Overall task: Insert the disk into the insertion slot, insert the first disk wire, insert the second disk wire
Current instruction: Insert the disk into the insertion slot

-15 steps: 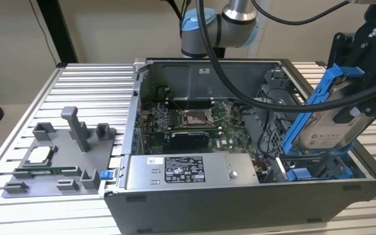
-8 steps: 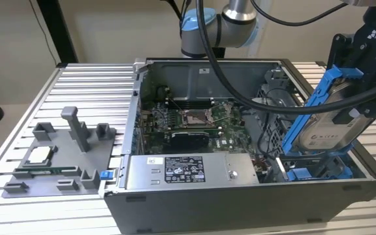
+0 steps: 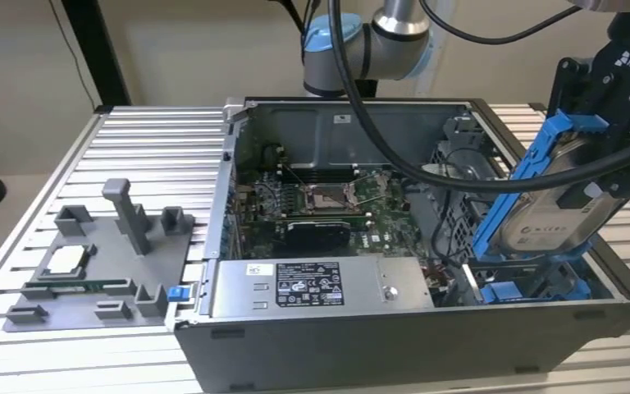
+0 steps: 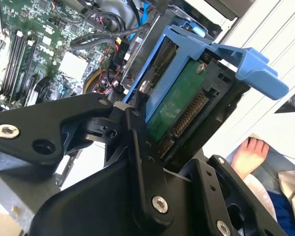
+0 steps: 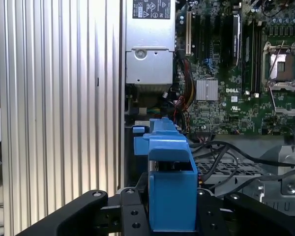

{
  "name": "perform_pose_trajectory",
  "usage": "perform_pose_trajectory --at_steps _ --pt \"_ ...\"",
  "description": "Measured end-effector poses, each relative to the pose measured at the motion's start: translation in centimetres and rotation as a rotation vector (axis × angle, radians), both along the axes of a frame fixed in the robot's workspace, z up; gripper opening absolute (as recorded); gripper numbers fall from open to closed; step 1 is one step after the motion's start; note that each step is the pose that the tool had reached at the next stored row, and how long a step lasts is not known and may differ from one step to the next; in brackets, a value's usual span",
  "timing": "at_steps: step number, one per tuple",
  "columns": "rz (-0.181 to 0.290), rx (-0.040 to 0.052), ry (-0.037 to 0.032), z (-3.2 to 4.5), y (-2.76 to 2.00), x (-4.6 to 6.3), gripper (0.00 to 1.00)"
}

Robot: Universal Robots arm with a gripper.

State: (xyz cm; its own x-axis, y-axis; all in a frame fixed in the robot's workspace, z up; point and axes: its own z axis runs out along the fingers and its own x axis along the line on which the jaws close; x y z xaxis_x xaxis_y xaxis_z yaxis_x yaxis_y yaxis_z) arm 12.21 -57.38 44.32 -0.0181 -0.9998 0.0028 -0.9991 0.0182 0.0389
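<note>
My gripper (image 3: 593,160) is shut on the disk (image 3: 561,209), a silver-grey drive with a white label clipped in a bright blue frame. The disk hangs tilted on edge above the open computer case's corner at the exterior view's right. Below it lies the insertion slot (image 3: 525,289) with its blue rails; the disk's lower end is close over it, and contact cannot be made out. In the second wrist view the disk's green underside (image 4: 179,105) and blue frame tab (image 4: 246,61) sit between the black fingers (image 4: 137,125). In the first wrist view the blue frame (image 5: 169,162) stands over the slot's blue rail (image 5: 139,142).
The open case (image 3: 403,328) holds a silver power-supply box (image 3: 315,287), a motherboard (image 3: 326,197) and loose black cables (image 3: 446,172) running near the disk. A grey fixture (image 3: 96,271) with small parts lies on the ribbed table at the exterior view's left. A person's hand (image 4: 248,152) shows beyond the table.
</note>
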Motion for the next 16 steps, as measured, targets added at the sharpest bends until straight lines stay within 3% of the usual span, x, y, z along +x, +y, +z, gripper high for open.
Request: perform_pose_trajectory --at_steps 16 --pt "0.000 -0.0005 0.0000 -1.29 0.00 0.7 0.00"
